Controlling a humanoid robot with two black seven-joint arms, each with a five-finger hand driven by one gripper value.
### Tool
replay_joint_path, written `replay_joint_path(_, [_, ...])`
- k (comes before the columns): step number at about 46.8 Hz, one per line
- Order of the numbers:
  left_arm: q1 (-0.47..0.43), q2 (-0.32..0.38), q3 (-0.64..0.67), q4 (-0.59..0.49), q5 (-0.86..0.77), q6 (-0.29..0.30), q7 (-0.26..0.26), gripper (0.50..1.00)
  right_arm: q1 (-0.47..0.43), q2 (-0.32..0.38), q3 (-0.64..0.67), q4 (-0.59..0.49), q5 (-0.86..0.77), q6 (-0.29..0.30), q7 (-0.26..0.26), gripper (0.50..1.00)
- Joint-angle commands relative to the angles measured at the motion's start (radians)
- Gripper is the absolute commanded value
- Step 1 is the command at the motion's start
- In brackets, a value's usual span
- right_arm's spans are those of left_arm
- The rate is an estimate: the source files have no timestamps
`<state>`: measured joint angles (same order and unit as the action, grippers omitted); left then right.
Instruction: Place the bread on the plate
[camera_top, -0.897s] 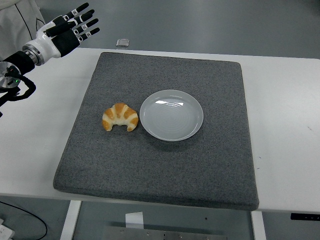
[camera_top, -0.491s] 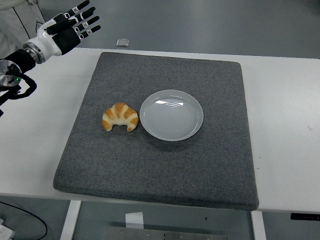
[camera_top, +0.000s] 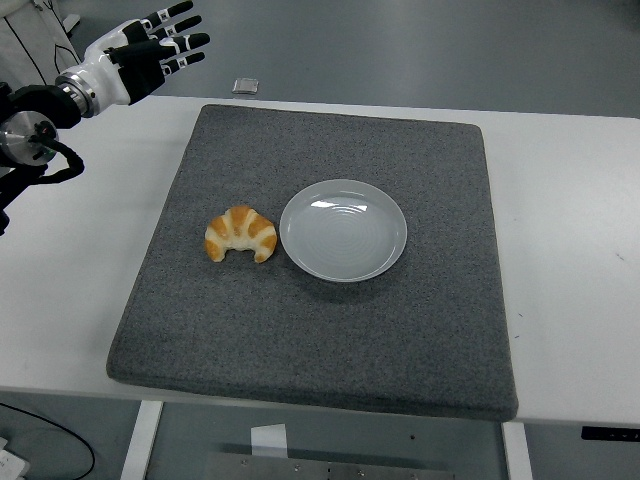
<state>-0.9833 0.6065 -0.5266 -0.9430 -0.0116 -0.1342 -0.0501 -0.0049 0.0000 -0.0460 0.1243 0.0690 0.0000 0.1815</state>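
Note:
A golden croissant (camera_top: 240, 234) lies on the grey mat (camera_top: 330, 330), just left of a round white plate (camera_top: 343, 229) and close to its rim. The plate holds nothing. My left hand (camera_top: 160, 42) is at the far left, above the table's back edge, well away from the croissant. Its fingers are spread and hold nothing. The right arm is out of view.
The grey mat covers the middle of the white table (camera_top: 570, 250). A small clear object (camera_top: 245, 85) lies on the floor beyond the table's far edge behind the mat. A person's white sleeve (camera_top: 25, 35) shows at the top left.
My left hand has moved slightly to the right, still spread. The croissant and plate have not moved.

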Motion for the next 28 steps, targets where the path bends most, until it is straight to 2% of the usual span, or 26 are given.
replay_joint_path(1, [0.002, 0.001, -0.001, -0.034, 0.036, 0.015, -0.002, 0.999, -0.001, 0.000, 0.000, 0.000, 0.000, 0.000, 0.001, 0.932])
replay_joint_path(6, [-0.003, 0.024, 0.002, -0.114, 0.048, 0.018, -0.002, 0.996, 0.000, 0.000, 0.000, 0.000, 0.000, 0.000, -0.001, 0.932])
replay_joint_path(21, [-0.092, 0.206, 0.086, -0.273, 0.214, -0.007, -0.025, 0.990, -0.001, 0.000, 0.000, 0.000, 0.000, 0.000, -0.001, 0.932])
replay_joint_path(28, [-0.144, 0.272, 0.152, -0.321, 0.321, -0.056, -0.025, 0.990, 0.000, 0.000, 0.000, 0.000, 0.000, 0.000, 0.001, 0.932])
